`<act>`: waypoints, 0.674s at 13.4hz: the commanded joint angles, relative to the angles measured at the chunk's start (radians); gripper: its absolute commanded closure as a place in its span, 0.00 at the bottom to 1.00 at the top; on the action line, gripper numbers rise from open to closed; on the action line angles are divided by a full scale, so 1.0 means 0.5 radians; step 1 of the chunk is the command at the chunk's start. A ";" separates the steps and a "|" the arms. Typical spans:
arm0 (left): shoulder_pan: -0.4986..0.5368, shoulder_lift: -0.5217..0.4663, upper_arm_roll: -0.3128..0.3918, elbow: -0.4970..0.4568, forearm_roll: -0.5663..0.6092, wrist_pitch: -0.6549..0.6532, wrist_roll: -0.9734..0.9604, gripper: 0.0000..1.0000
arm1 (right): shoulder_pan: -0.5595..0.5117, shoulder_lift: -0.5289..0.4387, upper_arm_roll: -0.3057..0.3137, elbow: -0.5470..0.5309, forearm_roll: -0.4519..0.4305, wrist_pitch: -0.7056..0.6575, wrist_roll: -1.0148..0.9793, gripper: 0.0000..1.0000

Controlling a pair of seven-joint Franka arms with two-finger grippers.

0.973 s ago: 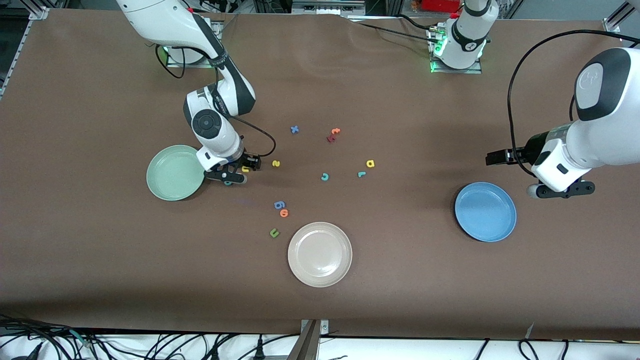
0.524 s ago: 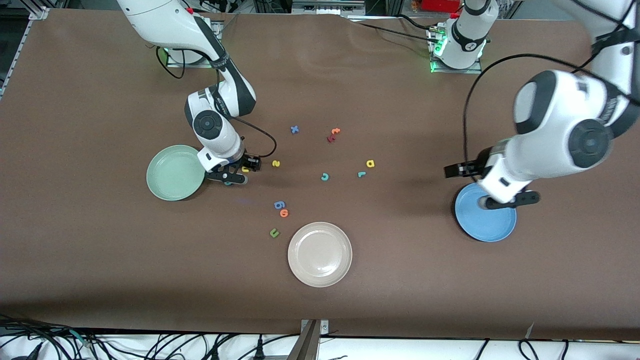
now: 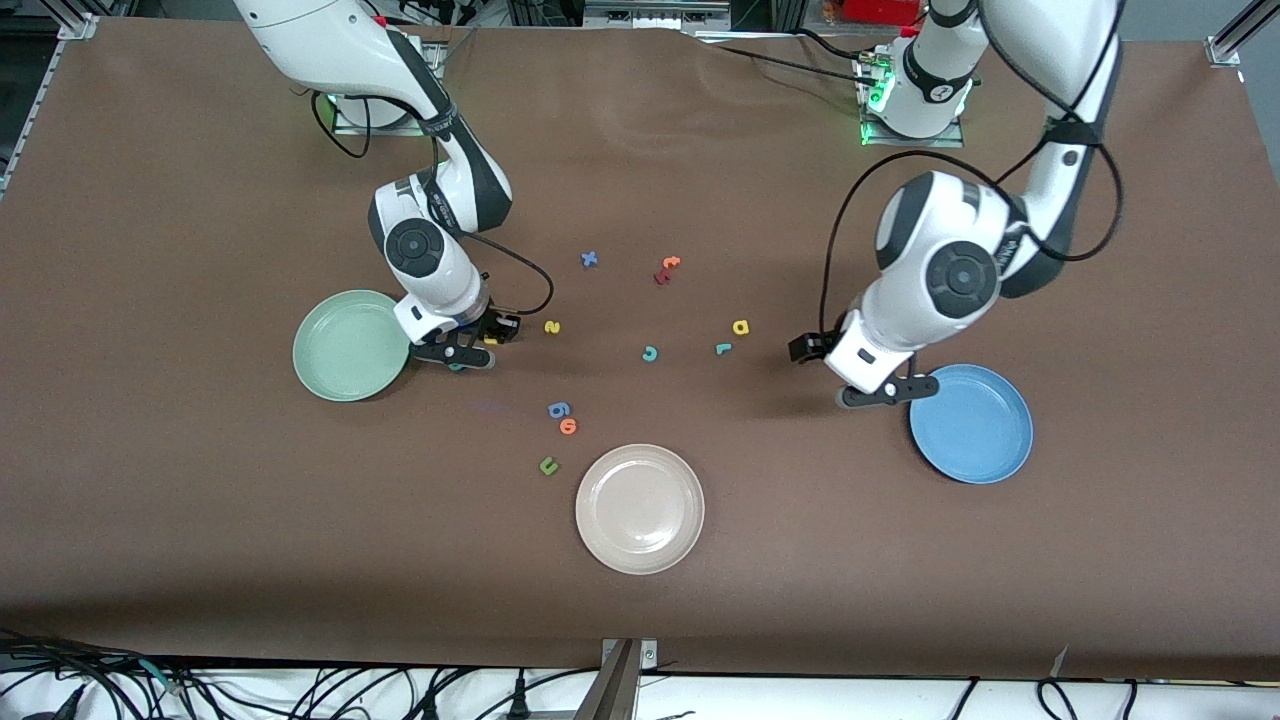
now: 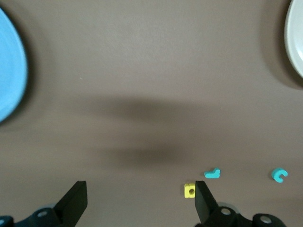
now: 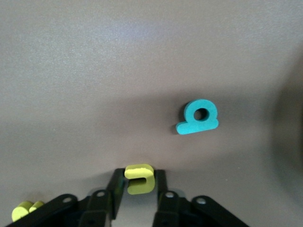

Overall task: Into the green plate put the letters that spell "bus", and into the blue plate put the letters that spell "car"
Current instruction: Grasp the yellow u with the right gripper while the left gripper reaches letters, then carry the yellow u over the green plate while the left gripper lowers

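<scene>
My right gripper (image 3: 482,347) is down at the table beside the pale green plate (image 3: 340,350), shut on the yellow "u" (image 5: 139,178). The teal "b" (image 5: 198,117) lies flat just past its fingertips, and the yellow "s" (image 3: 551,327) lies close by toward the middle of the table. My left gripper (image 3: 850,372) hangs open over bare table next to the blue plate (image 3: 975,430). Its wrist view shows the yellow "a" (image 4: 190,190) by one fingertip, then the teal "r" (image 4: 212,173) and the teal "c" (image 4: 280,175).
A beige-white plate (image 3: 640,508) sits nearest the front camera. A blue "g" (image 3: 558,409), an orange "o" (image 3: 568,426) and a green "u" (image 3: 548,465) lie near it. A blue "x" (image 3: 589,259) and an orange and dark red pair (image 3: 666,270) lie toward the bases.
My left arm swung in from the table's end, across the blue plate, toward the "car" letters. My right gripper stayed in place and closed on the yellow "u".
</scene>
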 commanded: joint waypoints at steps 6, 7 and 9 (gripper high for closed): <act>-0.283 -0.031 0.021 -0.456 0.099 0.598 -0.217 0.00 | 0.012 -0.002 -0.009 -0.006 0.012 -0.013 -0.036 0.84; -0.286 0.012 0.021 -0.447 0.135 0.601 -0.208 0.03 | 0.012 -0.029 -0.018 -0.002 0.012 -0.043 -0.045 0.84; -0.289 0.062 0.015 -0.438 0.191 0.634 -0.211 0.07 | 0.006 -0.085 -0.048 0.040 0.006 -0.178 -0.055 0.84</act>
